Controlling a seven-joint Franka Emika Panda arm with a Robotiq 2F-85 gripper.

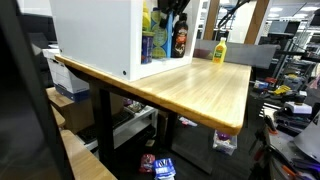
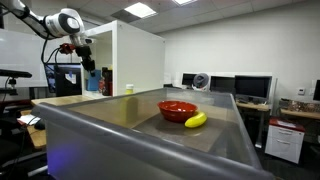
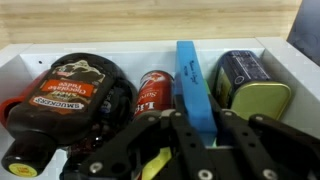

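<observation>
in an exterior view, a long tabletop of pale varnished wood strips [image 1: 200,90], smooth, rounded at the edge. on it, a boxy white cabinet with flat matte walls [image 1: 95,35], open on the face that shows its crowded contents. at the top of that opening, the black robotiq gripper [image 1: 172,8]; jaws hidden there. just beside the cabinet, a yellow plastic squeeze bottle [image 1: 219,48], upright on the wood.

in an exterior view from low down, the gripper [image 2: 88,62] hanging off a white jointed arm at the cabinet's [image 2: 140,60] side, too small to tell its opening. well apart, on a separate grey surface in the foreground, a glossy round red bowl [image 2: 178,109] with a curved yellow banana [image 2: 196,120] just beside it.

in the wrist view, looking into the white compartment: a slim blue flat-sided box [image 3: 193,80], matte, straight-edged, set on edge among the other packages, faint print along its narrow face. pinched between the black metal fingers [image 3: 230,135] of the gripper [image 3: 198,130], jaws drawn narrow against its two broad faces. toward the picture's left, a small red cylindrical can [image 3: 152,95] with white lettering, just beside the box; beyond that, a glossy dark brown sauce bottle with a red-and-white label [image 3: 70,95], cap toward the camera. on the opposite side, a rounded olive-green metal tin [image 3: 250,85], near the box.
</observation>
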